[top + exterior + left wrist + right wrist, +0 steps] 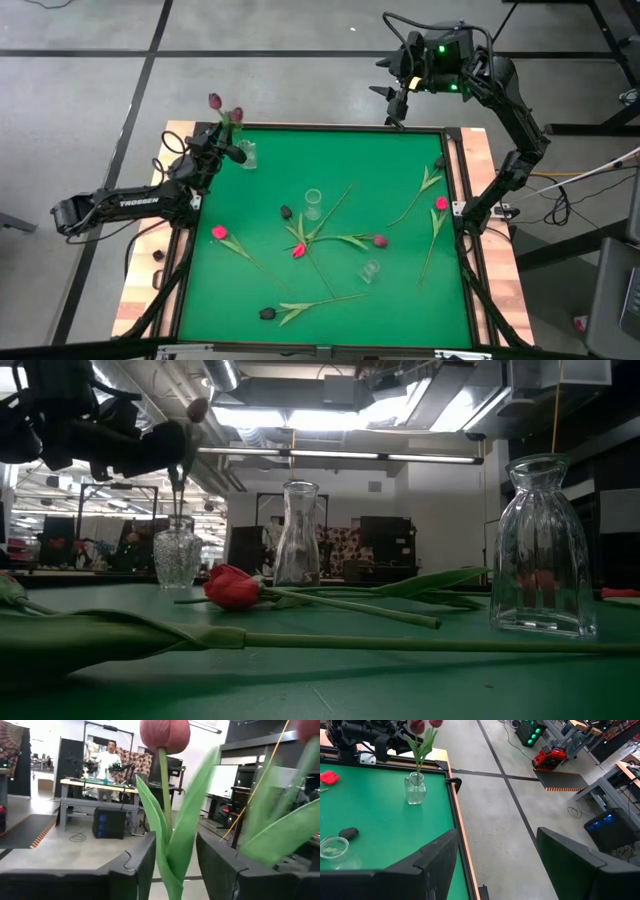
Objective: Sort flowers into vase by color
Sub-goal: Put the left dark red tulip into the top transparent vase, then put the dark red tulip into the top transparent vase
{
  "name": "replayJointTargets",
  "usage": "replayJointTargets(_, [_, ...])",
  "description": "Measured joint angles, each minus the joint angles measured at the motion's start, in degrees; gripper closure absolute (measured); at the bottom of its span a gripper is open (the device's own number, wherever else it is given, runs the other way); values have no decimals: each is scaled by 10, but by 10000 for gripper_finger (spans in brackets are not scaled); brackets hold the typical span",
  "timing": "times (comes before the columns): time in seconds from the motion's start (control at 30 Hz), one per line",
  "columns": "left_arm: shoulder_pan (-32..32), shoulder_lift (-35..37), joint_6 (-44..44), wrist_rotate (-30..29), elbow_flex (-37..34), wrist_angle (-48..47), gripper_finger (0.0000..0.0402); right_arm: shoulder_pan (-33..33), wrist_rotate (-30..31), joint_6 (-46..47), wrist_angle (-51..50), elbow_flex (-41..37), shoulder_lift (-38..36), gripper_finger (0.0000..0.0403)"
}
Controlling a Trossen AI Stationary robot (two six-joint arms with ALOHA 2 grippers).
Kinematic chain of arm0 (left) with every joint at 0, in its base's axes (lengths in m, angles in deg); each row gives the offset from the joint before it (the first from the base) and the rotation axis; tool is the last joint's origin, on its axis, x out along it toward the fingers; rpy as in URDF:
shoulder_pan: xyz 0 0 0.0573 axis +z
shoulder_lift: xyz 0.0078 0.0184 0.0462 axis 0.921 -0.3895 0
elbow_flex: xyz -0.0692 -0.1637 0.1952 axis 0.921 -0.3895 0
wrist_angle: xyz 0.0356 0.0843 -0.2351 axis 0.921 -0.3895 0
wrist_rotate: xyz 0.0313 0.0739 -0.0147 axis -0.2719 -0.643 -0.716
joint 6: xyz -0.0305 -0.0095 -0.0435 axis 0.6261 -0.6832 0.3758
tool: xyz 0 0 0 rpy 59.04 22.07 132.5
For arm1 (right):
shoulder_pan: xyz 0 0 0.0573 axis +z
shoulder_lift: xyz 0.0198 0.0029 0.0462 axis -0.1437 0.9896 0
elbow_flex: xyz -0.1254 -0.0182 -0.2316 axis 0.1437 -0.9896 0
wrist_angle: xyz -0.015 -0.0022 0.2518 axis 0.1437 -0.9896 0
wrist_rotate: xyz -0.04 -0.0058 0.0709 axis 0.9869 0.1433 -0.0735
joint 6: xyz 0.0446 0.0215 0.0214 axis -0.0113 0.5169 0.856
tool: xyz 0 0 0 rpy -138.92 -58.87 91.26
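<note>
A small glass vase (pixel 245 155) stands at the mat's far left corner with two mauve tulips (pixel 214 101) upright in it, also seen from the right wrist (pixel 420 745). My left gripper (pixel 226 140) hovers level above this vase. It is open, one finger on each side of a tulip's stem (pixel 166 815). Two more glass vases (pixel 314 203) (pixel 371 270) stand mid-mat. Pink-red (pixel 219 232), mauve (pixel 380 241) and dark (pixel 266 313) tulips lie flat on the green mat. My right gripper (pixel 398 92) hangs open, raised beyond the far edge. My left gripper comes level at the tulip below its head, its fingers (pixel 145 862) on either side of the stem and leaves (pixel 175 855). The leaf edges reach both inner finger faces; I cannot tell whether they touch. The tulip stands upright in the vase.
Loose tulips cross each other around the two middle vases, seen low as a red head (pixel 232 588) and long stems. A raised black frame (pixel 470 170) borders the mat. A person (pixel 107 762) stands far off in the room behind.
</note>
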Motion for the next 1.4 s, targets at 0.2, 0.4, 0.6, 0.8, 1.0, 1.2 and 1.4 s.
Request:
replayJointTargets(0.2, [-29,0,-10,-52,34,-124,261,0,0,0,-4,0,0,134])
replayJointTargets(0.4, [-62,0,11,-59,121,-310,260,0,0,0,-4,0,0,134])
replayJointTargets(0.6, [-105,8,69,-71,185,-467,260,0,0,0,-17,0,0,134])
replayJointTargets(0.8, [-157,41,148,-82,230,-610,260,0,-3,0,-21,0,0,134])
replayJointTargets(1.0, [-215,79,217,-81,244,-701,260,0,-21,4,-29,0,0,134])
replayJointTargets(1.2, [-256,99,282,-9,244,-756,260,0,-21,7,-54,0,0,134])
replayJointTargets(1.4, [-303,97,322,68,244,-761,260,0,-70,45,-110,-12,0,134])
